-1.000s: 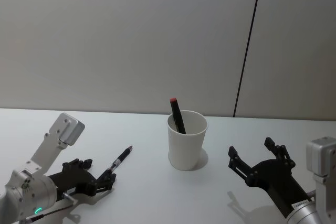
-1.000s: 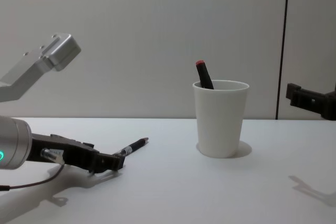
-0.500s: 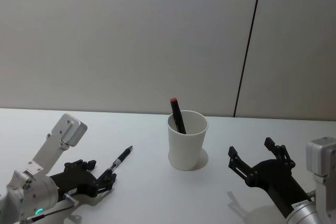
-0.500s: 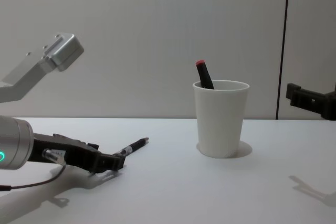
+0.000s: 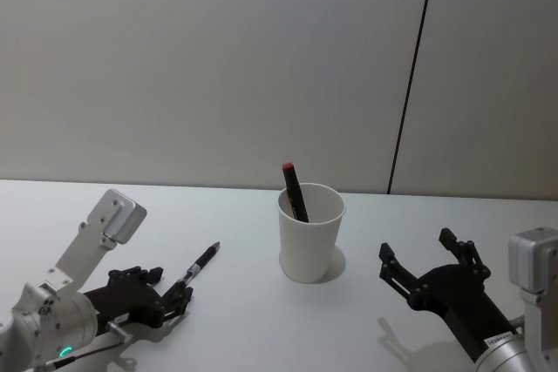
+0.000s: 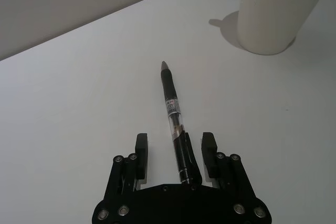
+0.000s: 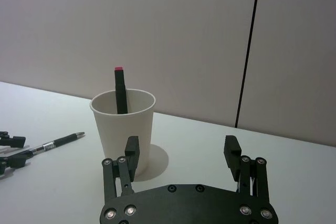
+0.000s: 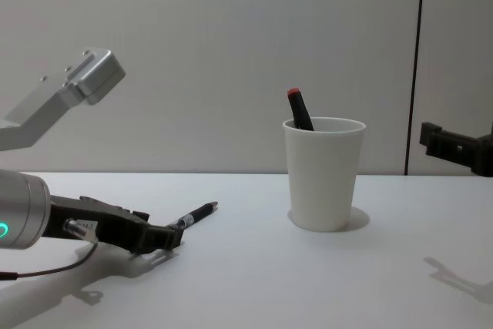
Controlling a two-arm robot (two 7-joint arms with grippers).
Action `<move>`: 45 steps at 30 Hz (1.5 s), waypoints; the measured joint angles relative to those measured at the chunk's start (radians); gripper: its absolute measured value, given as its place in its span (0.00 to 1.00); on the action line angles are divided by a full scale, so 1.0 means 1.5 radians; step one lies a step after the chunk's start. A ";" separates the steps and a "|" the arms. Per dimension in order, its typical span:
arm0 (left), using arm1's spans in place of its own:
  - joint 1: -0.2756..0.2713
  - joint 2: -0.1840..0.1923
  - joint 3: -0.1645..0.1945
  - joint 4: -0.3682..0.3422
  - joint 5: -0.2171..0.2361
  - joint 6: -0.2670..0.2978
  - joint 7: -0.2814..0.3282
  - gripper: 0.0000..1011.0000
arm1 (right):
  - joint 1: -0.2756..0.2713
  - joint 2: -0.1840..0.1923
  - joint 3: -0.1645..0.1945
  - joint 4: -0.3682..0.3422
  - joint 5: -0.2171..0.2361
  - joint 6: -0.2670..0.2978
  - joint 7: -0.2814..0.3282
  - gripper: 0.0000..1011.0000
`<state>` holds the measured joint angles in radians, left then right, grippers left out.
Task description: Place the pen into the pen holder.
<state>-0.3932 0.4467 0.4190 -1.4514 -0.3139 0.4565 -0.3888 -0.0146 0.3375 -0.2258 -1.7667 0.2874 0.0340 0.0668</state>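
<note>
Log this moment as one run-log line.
left gripper: open, straddling pen on table | right gripper: open, idle right of cup | cup: upright, red-tipped marker inside

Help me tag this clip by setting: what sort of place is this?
Probably a robotics lab bench: a white table against a plain wall, the left end effector at a pen, the right end effector near a cup.

Pen holder (image 5: 311, 234) — white paper, matt, smooth-walled with a rolled rim. Pen (image 6: 175, 121) — glossy black plastic, clear section mid-barrel, metallic-looking tip; table (image 5: 261, 328), smooth matt white. Left gripper (image 6: 175, 140) and right gripper (image 7: 181, 144): matt black parts, bright metal screw heads.
</note>
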 joint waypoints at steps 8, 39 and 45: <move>0.000 0.000 -0.001 0.001 0.000 -0.005 -0.007 0.59 | 0.000 0.000 0.000 0.000 0.000 0.000 0.000 0.99; -0.001 0.005 0.002 0.008 -0.016 -0.031 -0.036 0.18 | 0.000 0.000 0.000 0.000 0.000 0.000 0.000 0.99; 0.008 0.007 -0.001 0.004 -0.012 -0.050 -0.024 0.18 | 0.000 0.000 0.000 0.000 0.000 0.000 0.000 0.99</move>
<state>-0.3811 0.4573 0.4169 -1.4460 -0.3317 0.3819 -0.4244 -0.0146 0.3375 -0.2258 -1.7668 0.2874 0.0341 0.0668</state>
